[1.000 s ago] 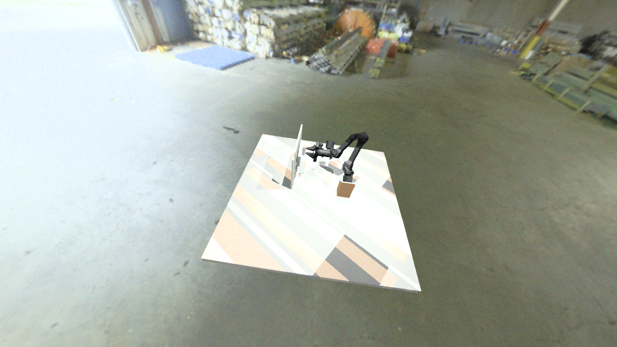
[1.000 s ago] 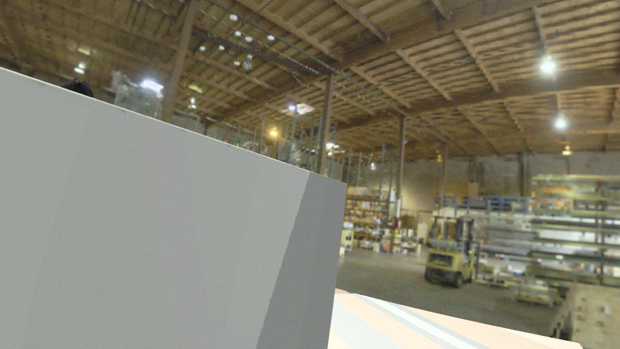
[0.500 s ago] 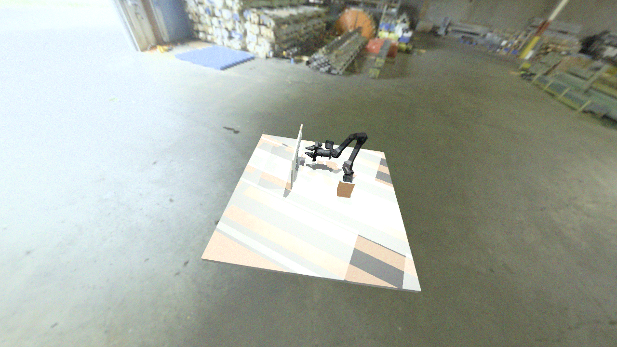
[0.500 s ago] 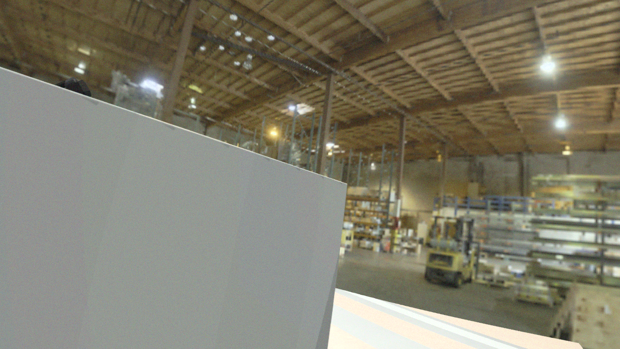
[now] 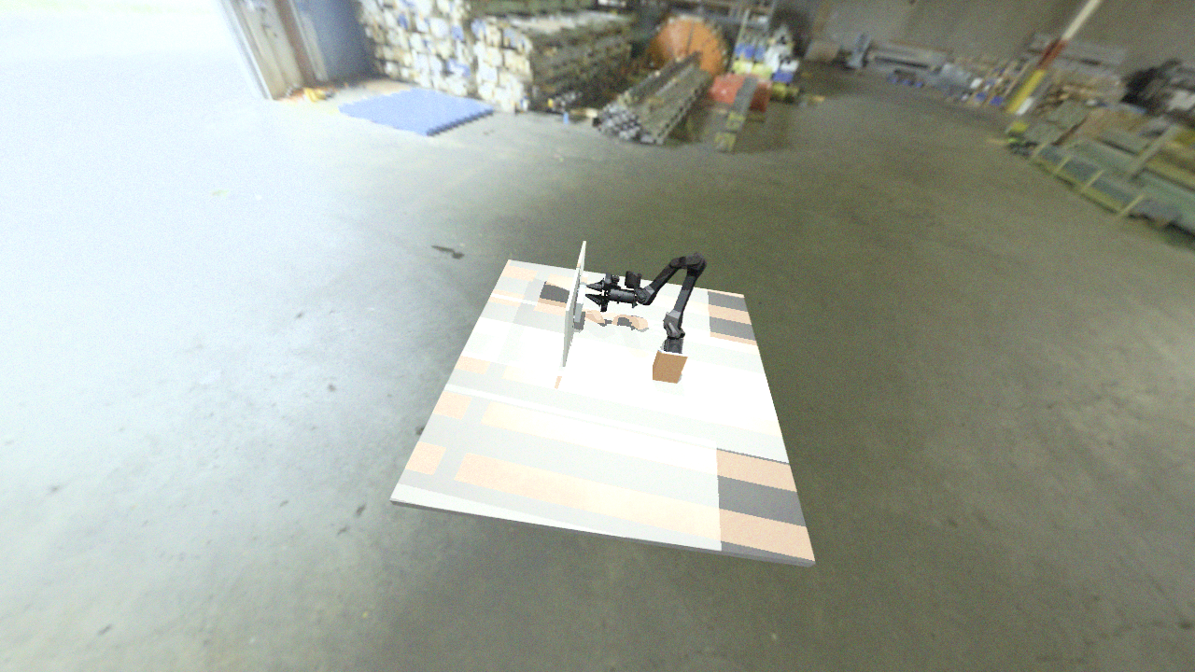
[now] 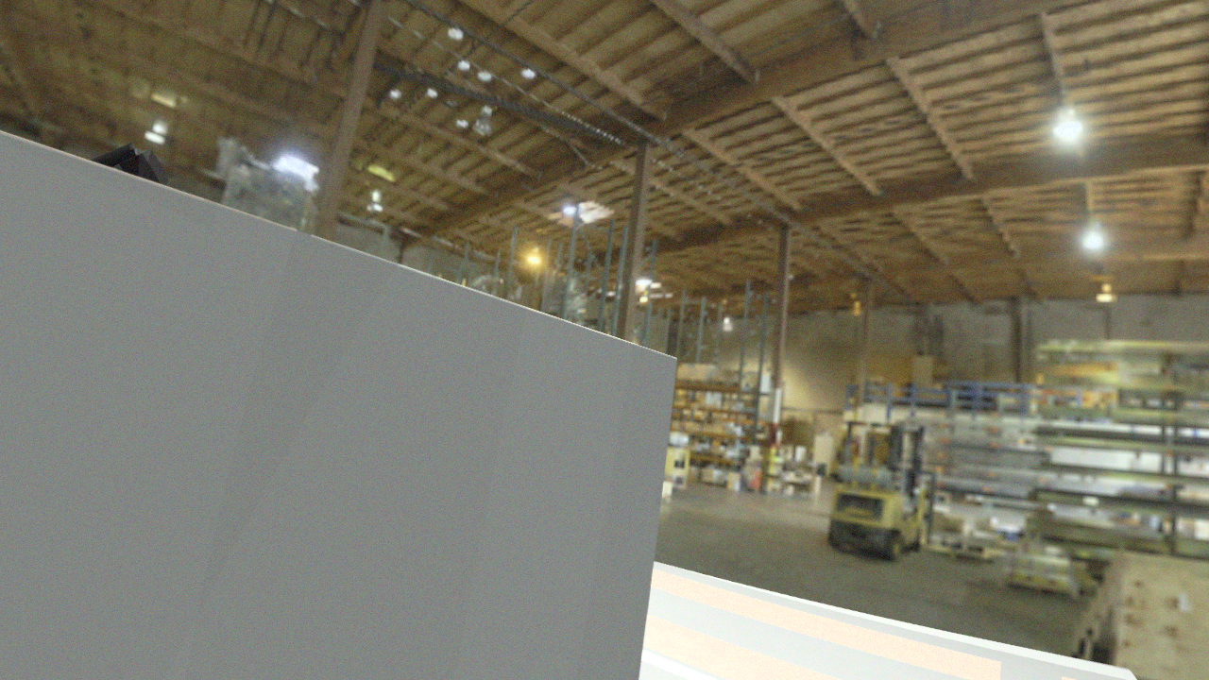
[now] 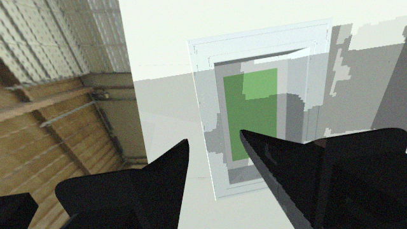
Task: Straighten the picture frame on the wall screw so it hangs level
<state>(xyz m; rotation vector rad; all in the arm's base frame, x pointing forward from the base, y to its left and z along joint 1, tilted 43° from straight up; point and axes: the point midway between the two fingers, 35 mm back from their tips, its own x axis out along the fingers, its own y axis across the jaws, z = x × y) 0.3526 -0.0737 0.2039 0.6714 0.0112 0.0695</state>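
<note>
1. Wrist view: the frame is on the upright wall, its green picture facing the arm. Its top rail runs close to parallel with the wall's top edge from here, so I can't say which side is too high. The screw is hidden.
2. I'd guess the frame is light and stiff, with flat, fairly smooth rails. It could swing about its screw if nudged, or drop off if lifted too far.
3. The top rail looks the best hold to me, near its middle, one finger above and one behind the opening's edge, clear of the picture. A modest squeeze should do; pressing inward could scuff the picture.
4. Just out in front of the frame, the gripper stands a bit more than half open with nothing between its fingers. In the wrist view its tips lie either side of the top rail; contact I can't make out.
5. Farther out from the frame, the arm bends back to its base; below the frame spreads the patterned table.
</note>
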